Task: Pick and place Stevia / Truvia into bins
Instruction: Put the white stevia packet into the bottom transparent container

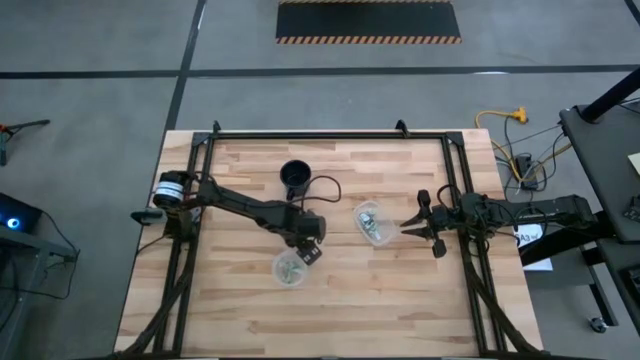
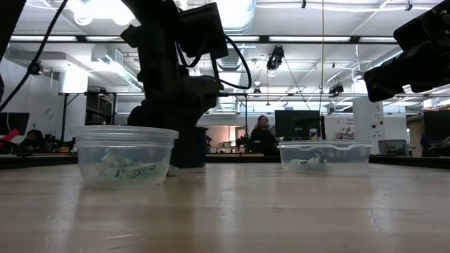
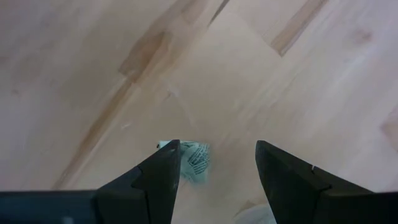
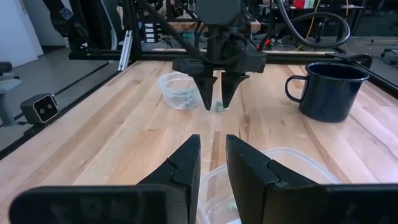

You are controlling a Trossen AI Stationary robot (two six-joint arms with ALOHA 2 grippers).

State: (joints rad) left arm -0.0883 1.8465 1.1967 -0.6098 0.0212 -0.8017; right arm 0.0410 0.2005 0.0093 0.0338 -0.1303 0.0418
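Crumpled pale green-and-white Stevia sachet [image 3: 194, 160] lies flat.

Left gripper [image 4: 215, 93] pointing down, fingers [image 3: 163, 177] parted; right arm waiting.

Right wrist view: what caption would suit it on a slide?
Left gripper poised open over a sachet on the table, round bin behind, mug beside.

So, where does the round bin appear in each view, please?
High view: round bin, lower centre, just below the left end effector.
Low view: at left, sachets inside.
Left wrist view: rim just showing at the bottom edge, by the right finger.
Right wrist view: mid-distance, beside the left end effector.
Shared landmark: the black mug.
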